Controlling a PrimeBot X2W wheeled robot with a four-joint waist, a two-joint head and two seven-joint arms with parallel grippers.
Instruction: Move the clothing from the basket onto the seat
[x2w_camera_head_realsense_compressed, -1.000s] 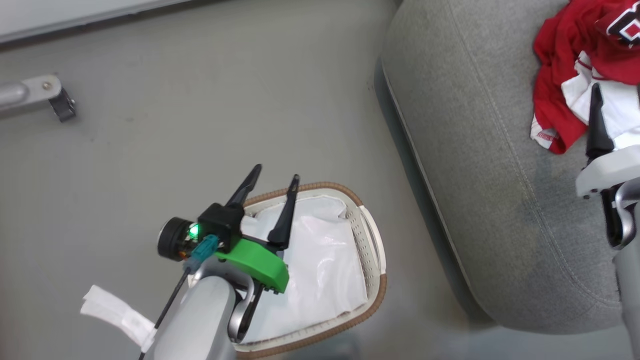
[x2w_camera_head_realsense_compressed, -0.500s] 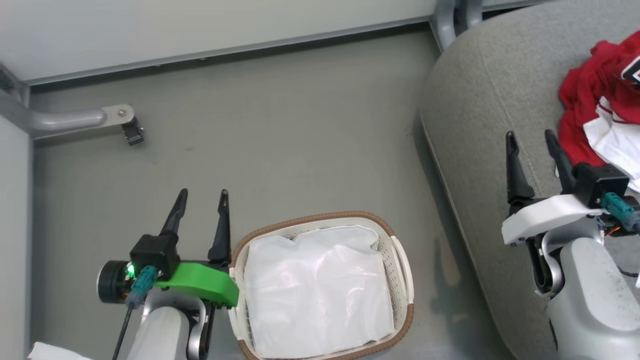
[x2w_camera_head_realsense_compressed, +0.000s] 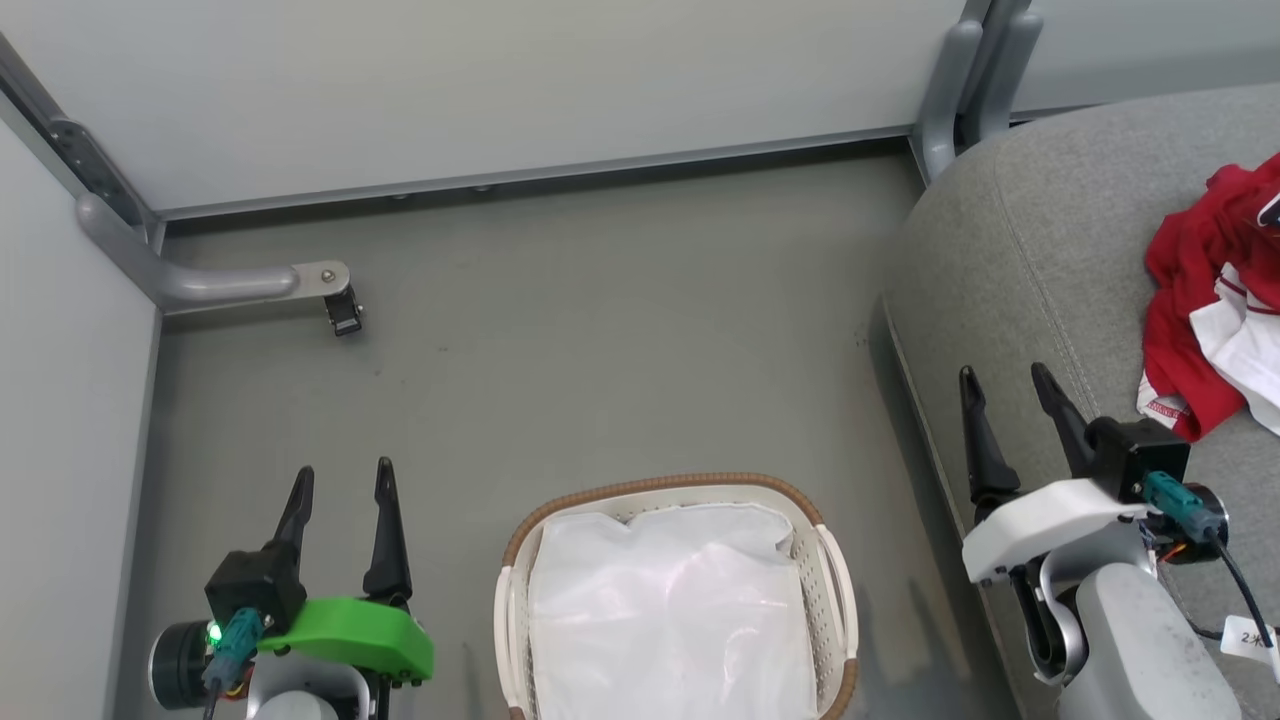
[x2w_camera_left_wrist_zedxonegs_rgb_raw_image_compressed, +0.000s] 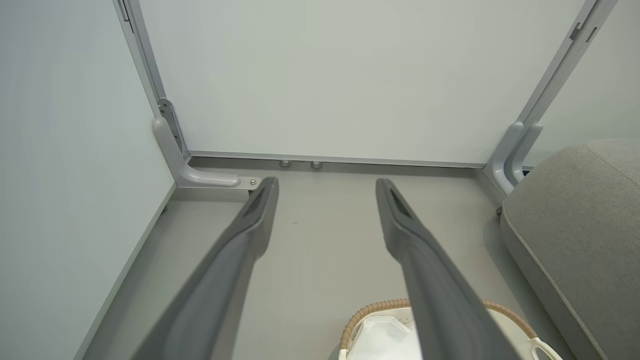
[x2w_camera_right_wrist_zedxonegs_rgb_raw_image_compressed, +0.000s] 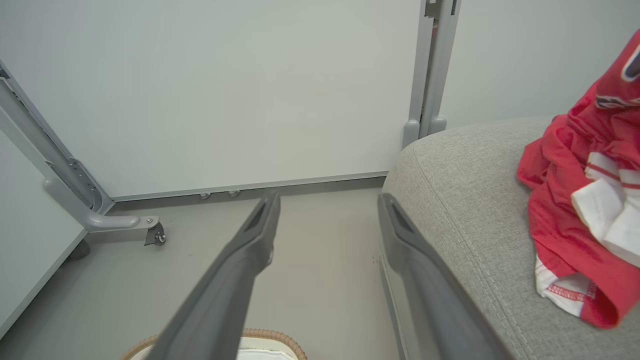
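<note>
The red and white clothing (x2w_camera_head_realsense_compressed: 1215, 340) lies bunched on the grey seat (x2w_camera_head_realsense_compressed: 1050, 270) at the far right; the right wrist view shows the clothing (x2w_camera_right_wrist_zedxonegs_rgb_raw_image_compressed: 580, 215) on the seat (x2w_camera_right_wrist_zedxonegs_rgb_raw_image_compressed: 465, 180) too. The white basket (x2w_camera_head_realsense_compressed: 830, 590) with a brown rim stands on the floor at the bottom centre and holds just a white liner sheet (x2w_camera_head_realsense_compressed: 670, 610). My left gripper (x2w_camera_head_realsense_compressed: 340, 485) is open and empty above the floor, left of the basket. My right gripper (x2w_camera_head_realsense_compressed: 1005, 385) is open and empty over the seat's left edge, apart from the clothing.
Pale wall panels (x2w_camera_head_realsense_compressed: 500, 80) close the space at the back and left. A grey metal bracket with a small caster (x2w_camera_head_realsense_compressed: 340, 300) juts from the left wall onto the floor. A grey post (x2w_camera_head_realsense_compressed: 965, 80) stands behind the seat. Grey floor (x2w_camera_head_realsense_compressed: 620, 350) lies between basket and wall.
The head camera has swung, shifting the whole picture. Both grippers have drawn back toward the lower corners: the left off the basket, the right away from the clothing it was touching.
</note>
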